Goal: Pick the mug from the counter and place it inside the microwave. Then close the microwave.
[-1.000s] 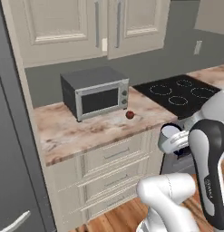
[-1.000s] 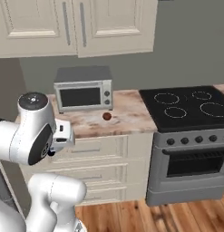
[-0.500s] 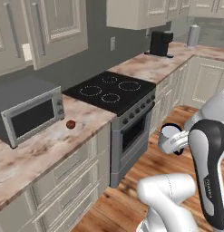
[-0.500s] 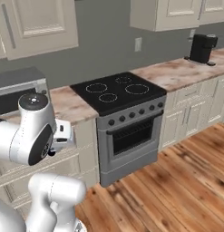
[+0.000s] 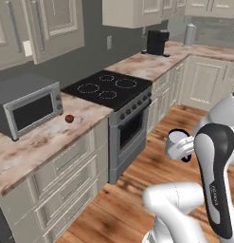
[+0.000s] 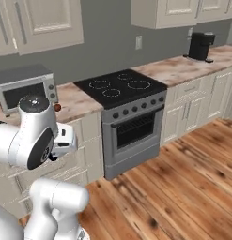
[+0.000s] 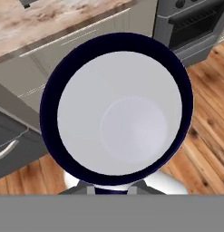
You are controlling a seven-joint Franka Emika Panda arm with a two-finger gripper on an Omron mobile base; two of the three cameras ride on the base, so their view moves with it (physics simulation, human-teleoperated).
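Silvery mug [image 5: 176,144] is already off the counter [image 5: 47,137], our gripper [image 7: 114,189] closed on it above the wood floor [image 6: 183,187]. Left for us: reaching the microwave, setting it inside, shutting the door.

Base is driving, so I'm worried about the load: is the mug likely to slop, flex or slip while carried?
The mug looks rigid, so probably no flex. Its pale inside appears empty, so nothing should slop. The smooth round wall could be slippery; gripper is shut on the handle, so gentle driving seems wise.
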